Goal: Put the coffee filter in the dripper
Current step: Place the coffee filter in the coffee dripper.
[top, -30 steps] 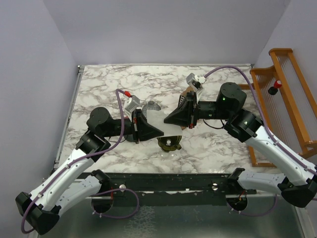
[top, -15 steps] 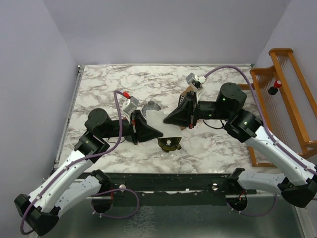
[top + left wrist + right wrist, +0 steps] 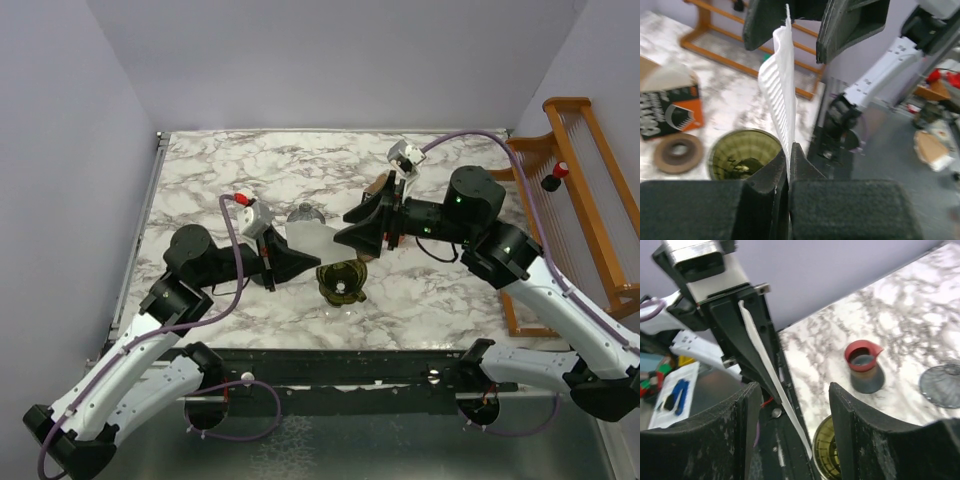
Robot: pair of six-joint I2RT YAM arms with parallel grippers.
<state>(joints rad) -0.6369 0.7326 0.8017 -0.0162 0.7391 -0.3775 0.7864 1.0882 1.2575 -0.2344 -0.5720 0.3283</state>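
The coffee filter [image 3: 780, 85] is a flattened white ribbed paper, held upright by its lower edge. My left gripper [image 3: 789, 150] is shut on it. In the top view the filter [image 3: 312, 238] stands just left of and above the olive-green dripper [image 3: 341, 282], between the left gripper [image 3: 303, 262] and the right gripper [image 3: 348, 228]. The right gripper [image 3: 795, 390] is open; the filter's edge [image 3: 771, 375] runs between its fingers without touching either. The dripper [image 3: 827, 452] sits on the table below, with nothing in it.
A brown-and-orange coffee carton [image 3: 667, 107] and a brown disc [image 3: 677, 152] lie beside the dripper. A red-rimmed grey cup [image 3: 863, 365] stands left of the dripper, and a grey mesh disc [image 3: 942, 385] further back. A wooden rack [image 3: 575, 190] is at the table's right edge.
The right gripper has opened and let go of the filter, moving only slightly to the right. The left arm has moved slightly left with the filter, uncovering more of the dripper in the top view.
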